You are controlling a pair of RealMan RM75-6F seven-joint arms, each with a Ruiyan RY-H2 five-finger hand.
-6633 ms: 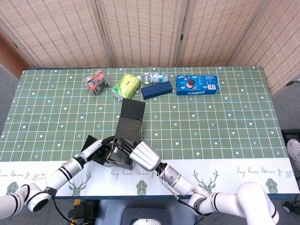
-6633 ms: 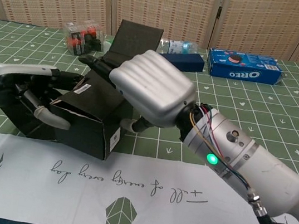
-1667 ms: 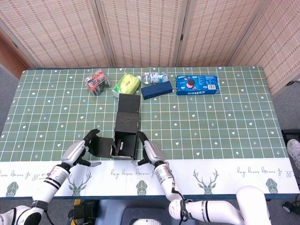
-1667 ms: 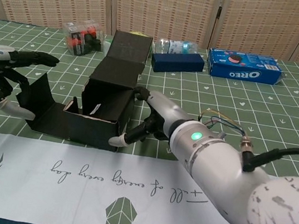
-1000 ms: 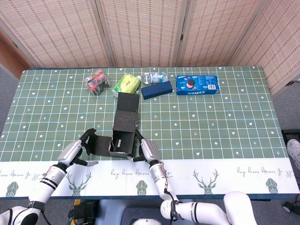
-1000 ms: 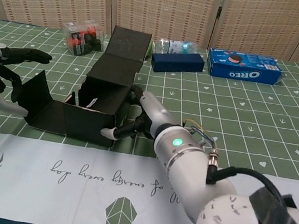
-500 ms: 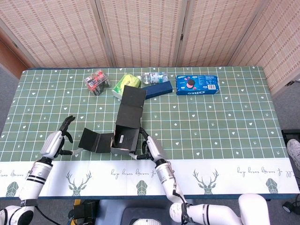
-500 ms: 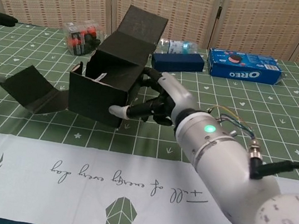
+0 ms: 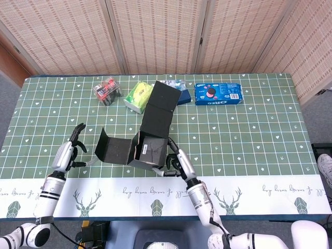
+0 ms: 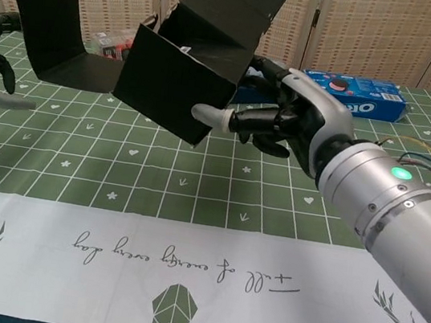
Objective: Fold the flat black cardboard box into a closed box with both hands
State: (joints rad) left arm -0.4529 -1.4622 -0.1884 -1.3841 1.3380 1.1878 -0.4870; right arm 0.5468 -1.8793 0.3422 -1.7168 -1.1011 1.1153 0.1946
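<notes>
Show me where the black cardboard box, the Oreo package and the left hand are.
black cardboard box (image 10: 180, 83): chest view, its front wall.
Oreo package (image 9: 218, 94): head view, middle of its top face.
left hand (image 9: 70, 150): head view, its back.

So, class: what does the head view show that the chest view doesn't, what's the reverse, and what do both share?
Only the head view: the yellow-green pack and the whole table.
Only the chest view: the green light on the right forearm.
Both: the right hand holding the black box, the left hand empty, and the Oreo pack.
</notes>
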